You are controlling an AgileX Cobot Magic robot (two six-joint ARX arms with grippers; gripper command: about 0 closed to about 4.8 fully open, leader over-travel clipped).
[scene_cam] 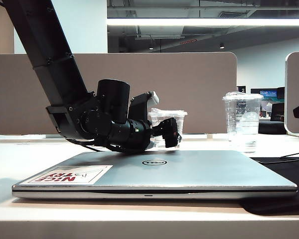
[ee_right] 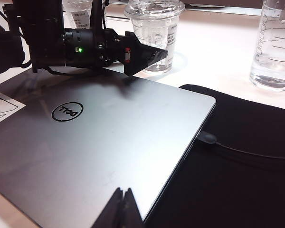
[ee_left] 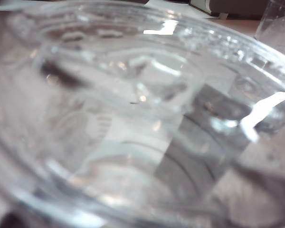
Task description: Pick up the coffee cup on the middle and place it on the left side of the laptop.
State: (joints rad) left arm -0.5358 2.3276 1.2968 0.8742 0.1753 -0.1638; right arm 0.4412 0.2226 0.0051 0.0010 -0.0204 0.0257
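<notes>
Behind the laptop (scene_cam: 154, 174) on our white desk (scene_cam: 20, 154), our left gripper (scene_cam: 173, 134), jaws spread, risks toppling the coffee cup (scene_cam: 168, 128) at frame centre, while our right gripper (ee_right: 123, 209) waits closed, at the far right edge.

Partition: a beige divider panel (scene_cam: 189, 89) stands behind the end effector, along the far edge of the white table (scene_cam: 20, 159).
Ceiling: dark, exposed, with one bright light strip (scene_cam: 204, 22) overhead.
Wall: pale.
</notes>
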